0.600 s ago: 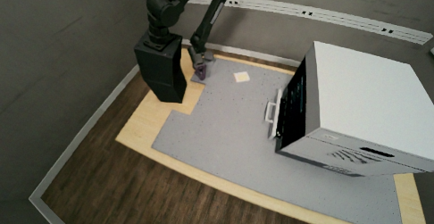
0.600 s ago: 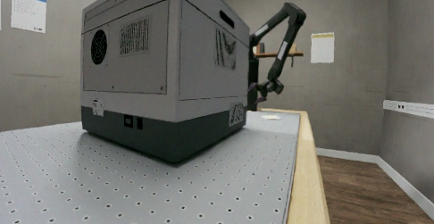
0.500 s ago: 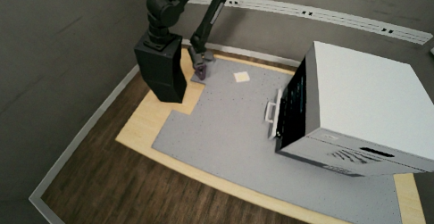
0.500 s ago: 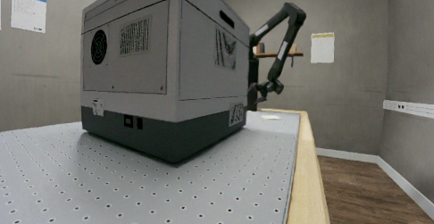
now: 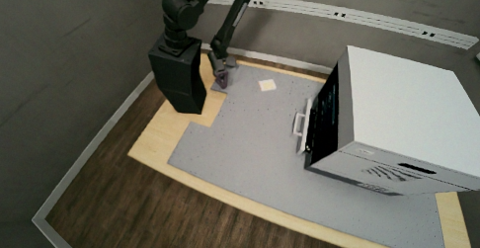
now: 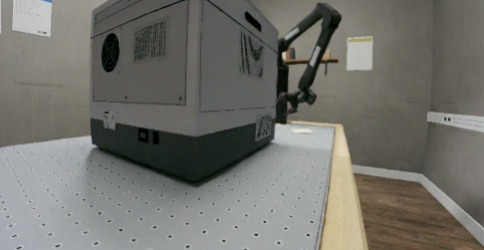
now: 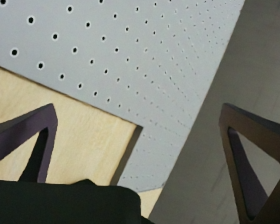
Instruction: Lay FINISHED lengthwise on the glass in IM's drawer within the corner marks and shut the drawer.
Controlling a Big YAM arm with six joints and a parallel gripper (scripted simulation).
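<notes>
1. Top view, 12 at its upper edge: the hand is wide open, gripping nothing, above the surface.
2. The pale flat piece, presumably FINISHED, lies at the hand's 3 o'clock.
3. It looks light, thin, likely stiff, perhaps slippery and brittle: pinch opposite edges gently, sparing its face.
4. IM stands beyond, toward 4 o'clock; its drawer shows a handle, probably the safest pulling point. The glass is hidden.
</notes>
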